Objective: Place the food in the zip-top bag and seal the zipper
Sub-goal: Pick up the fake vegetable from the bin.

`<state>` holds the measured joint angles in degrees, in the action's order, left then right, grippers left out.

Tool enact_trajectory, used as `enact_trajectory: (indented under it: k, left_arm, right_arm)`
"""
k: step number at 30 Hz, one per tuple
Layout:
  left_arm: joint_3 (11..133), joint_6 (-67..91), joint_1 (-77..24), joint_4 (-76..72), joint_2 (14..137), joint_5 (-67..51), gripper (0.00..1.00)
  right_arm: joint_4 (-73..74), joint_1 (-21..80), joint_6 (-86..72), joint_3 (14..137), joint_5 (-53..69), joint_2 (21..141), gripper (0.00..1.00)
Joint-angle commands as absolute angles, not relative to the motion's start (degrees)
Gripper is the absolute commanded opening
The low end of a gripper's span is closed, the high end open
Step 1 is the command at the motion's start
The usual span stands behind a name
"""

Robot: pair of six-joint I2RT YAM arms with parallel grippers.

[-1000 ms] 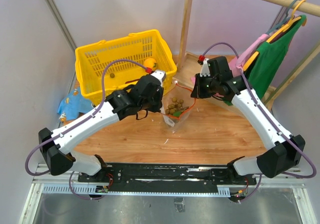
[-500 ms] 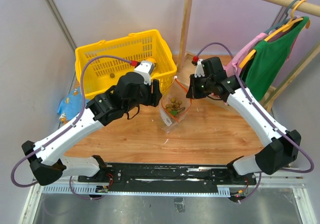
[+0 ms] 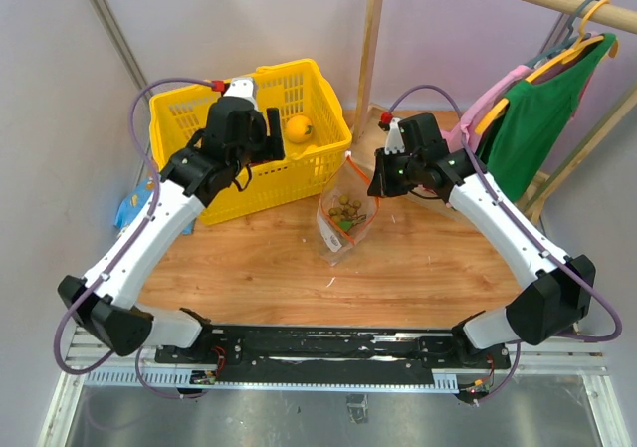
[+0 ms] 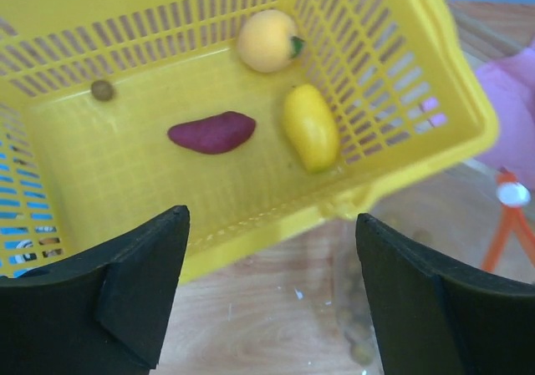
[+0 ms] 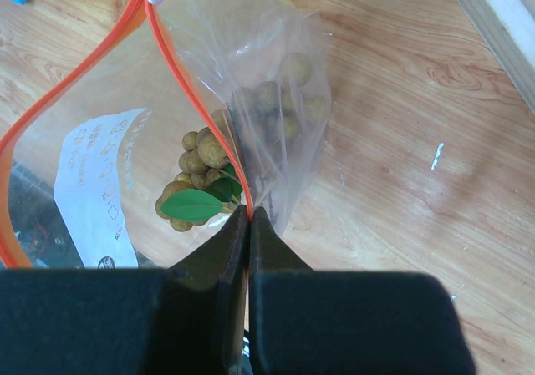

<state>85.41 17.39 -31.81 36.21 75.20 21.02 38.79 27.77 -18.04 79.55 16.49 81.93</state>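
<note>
The wooden table (image 3: 259, 268) carries 1 yellow basket (image 3: 299, 168) at its far left. The zip-top bag (image 3: 343, 223) stands just right of the basket. 1 blue packet (image 3: 134, 208) lies at the table's left edge.

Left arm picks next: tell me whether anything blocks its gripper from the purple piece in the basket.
Nothing visible. The open left gripper hangs over the yellow basket; the purple piece lies bare on its floor.
</note>
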Motion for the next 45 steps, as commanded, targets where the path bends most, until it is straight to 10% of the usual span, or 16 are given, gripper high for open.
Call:
enact_trajectory:
  k: [1, 18, 45]
  left_arm:
    - [88.6, 21.2, -26.6, 37.4, 80.0, 20.0, 0.86]
    - [121.0, 39.9, -17.6, 64.6, 121.5, 23.3, 0.98]
    - [112.7, 49.8, -15.6, 48.9, 131.1, 22.7, 0.97]
  right_arm:
    - [38.0, 28.6, -18.2, 80.6, 17.3, 82.3, 0.01]
    - [36.7, 28.6, -18.5, 78.1, 18.8, 81.7, 0.01]
    - [35.4, 28.6, -20.3, 73.5, 20.7, 78.5, 0.01]
